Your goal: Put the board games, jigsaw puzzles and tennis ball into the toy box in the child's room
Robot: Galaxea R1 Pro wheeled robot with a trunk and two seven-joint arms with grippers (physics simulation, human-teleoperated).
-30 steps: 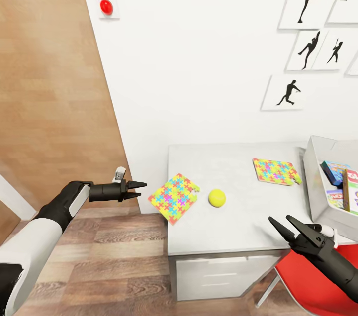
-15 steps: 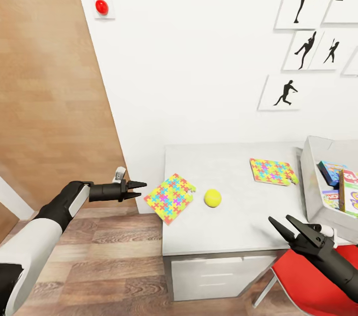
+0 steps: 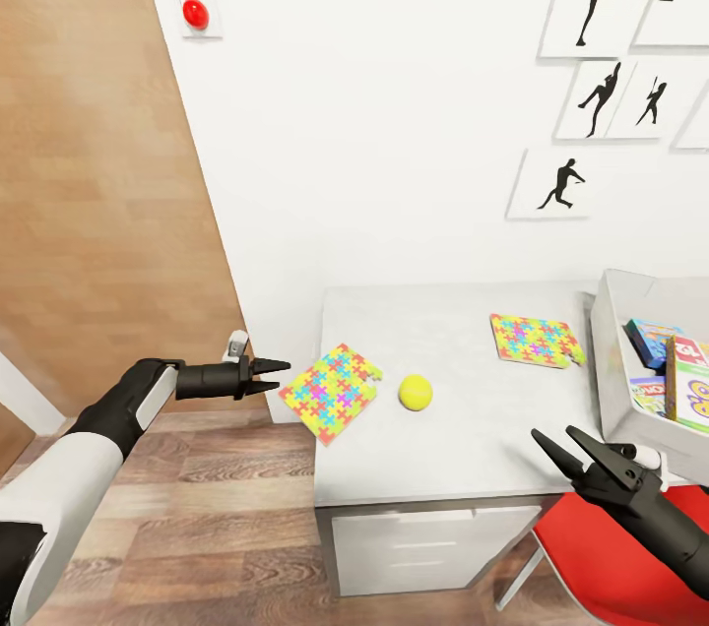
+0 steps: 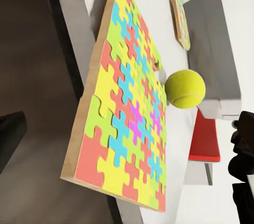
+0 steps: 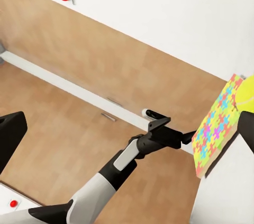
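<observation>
The table [image 3: 463,449] had slid slightly left in the head view, so the robot itself was shifting, not the toys. The toy box [image 3: 618,380] already held board games [image 3: 679,370]. Two jigsaw puzzles [image 3: 331,390] [image 3: 534,339] and the tennis ball [image 3: 415,392] lay outside it. The left gripper [image 3: 276,368] looked wide open, empty, near the overhanging puzzle; the right gripper [image 3: 566,447] hung spread, empty.

My table [image 3: 463,429] top looks smooth, matt and pale grey. On it, the near puzzle [image 4: 127,113] has bright matt pieces on a wood-coloured board, and the ball [image 4: 185,89] beside it looks fuzzy. Below the table, the floor [image 3: 197,528] looks like rough brown wood planks.
</observation>
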